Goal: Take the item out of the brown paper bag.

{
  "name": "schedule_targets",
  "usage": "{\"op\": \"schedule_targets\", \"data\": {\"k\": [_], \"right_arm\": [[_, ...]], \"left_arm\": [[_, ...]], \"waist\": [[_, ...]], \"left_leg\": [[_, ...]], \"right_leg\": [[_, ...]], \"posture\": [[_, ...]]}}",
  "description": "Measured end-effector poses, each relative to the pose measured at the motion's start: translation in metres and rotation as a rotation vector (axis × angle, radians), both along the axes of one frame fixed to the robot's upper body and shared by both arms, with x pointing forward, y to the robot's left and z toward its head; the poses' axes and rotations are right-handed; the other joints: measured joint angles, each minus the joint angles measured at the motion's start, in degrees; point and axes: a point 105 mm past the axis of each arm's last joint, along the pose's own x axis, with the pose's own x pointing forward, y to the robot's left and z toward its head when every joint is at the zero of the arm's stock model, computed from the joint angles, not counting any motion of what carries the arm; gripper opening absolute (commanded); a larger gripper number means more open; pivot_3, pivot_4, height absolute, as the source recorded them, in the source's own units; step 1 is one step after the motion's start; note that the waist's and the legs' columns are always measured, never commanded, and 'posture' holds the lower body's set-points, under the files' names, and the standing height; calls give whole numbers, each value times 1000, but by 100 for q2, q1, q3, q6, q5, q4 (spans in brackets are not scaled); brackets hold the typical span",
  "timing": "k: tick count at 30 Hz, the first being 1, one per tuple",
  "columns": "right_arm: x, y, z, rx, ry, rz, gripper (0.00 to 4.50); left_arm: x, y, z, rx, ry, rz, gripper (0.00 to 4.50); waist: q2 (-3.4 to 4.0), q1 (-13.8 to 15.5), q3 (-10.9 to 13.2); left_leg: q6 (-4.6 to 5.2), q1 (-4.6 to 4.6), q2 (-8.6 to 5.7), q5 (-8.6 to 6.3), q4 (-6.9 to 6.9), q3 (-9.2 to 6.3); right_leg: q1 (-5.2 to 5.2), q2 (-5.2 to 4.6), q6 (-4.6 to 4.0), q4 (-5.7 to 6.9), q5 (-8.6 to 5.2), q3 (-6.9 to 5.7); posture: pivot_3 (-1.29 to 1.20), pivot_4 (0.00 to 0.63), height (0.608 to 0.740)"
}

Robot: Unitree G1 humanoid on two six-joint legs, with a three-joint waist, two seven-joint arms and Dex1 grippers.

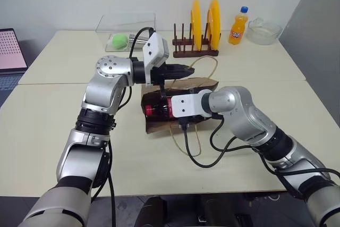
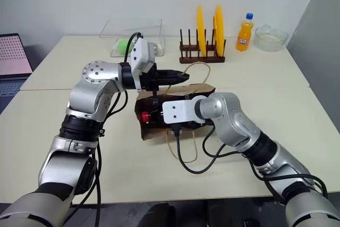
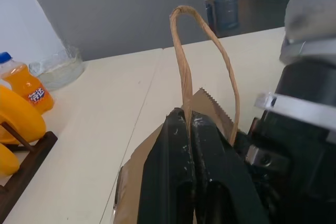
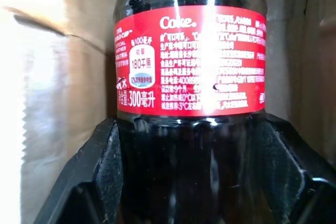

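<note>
Far left, off the cream desk (image 1: 64,147): corner of a laptop (image 1: 9,51), screen pink. Behind the left arm, a clear plastic box (image 1: 127,25) with a green ball (image 1: 119,40) inside. Next, a dark wooden plate rack (image 1: 194,51) with two yellow plates (image 1: 204,24) upright in its slots. Right of that, an orange soda bottle (image 1: 238,26), blue cap, upright, and a clear glass bowl (image 1: 264,31) just beside it; bowl's contents not discernible.

Mid-desk: brown paper bag (image 1: 183,86) upright, mouth open upward. Inside, at the mouth, a small Coke bottle (image 4: 189,61), dark cola, red label; red cap (image 2: 144,116) toward the left, long axis roughly level, along the bag, left to right.

Left hand (image 3: 190,129) level above the bag, fingers together, pinched on one tan loop handle (image 3: 205,40), handle arched up past the fingertips. Second handle (image 1: 186,142) loose on the desk in front of the bag.

Right hand (image 4: 189,145) in the bag's mouth, black fingers (image 4: 100,166) apart on either side of the bottle's lower body, pressed against it, clamped on the bottle.
</note>
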Motion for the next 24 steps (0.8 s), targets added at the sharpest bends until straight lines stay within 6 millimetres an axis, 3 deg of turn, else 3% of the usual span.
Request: {"op": "schedule_targets", "data": {"k": [10,17,20,24], "right_arm": [[-34,-7,34,160,130,179,3017],[-53,-21,86,426,181,221,3017],[-53,-39,107,512,155,168,3017],[-42,-83,138,591,31,-10,3017]], "left_arm": [[2,1,4,7,-37,8,0],[6,2,-2,20,-20,21,0],[6,3,-2,24,-27,22,0],[6,4,-3,27,-31,25,0]], "waist": [[0,2,0],[-1,7,0],[0,15,1],[0,32,1]], "left_leg": [[1,1,0,0,1,-2],[1,0,1,-1,0,-3],[2,0,1,-1,0,-3],[3,0,-1,-2,-1,0]], "right_leg": [[4,-1,0,0,0,-2],[4,-1,0,-1,0,-2],[4,-2,0,-1,0,-2],[5,-3,0,-4,0,-2]], "posture": [[0,150,740],[0,150,740],[0,150,740],[0,150,740]]}}
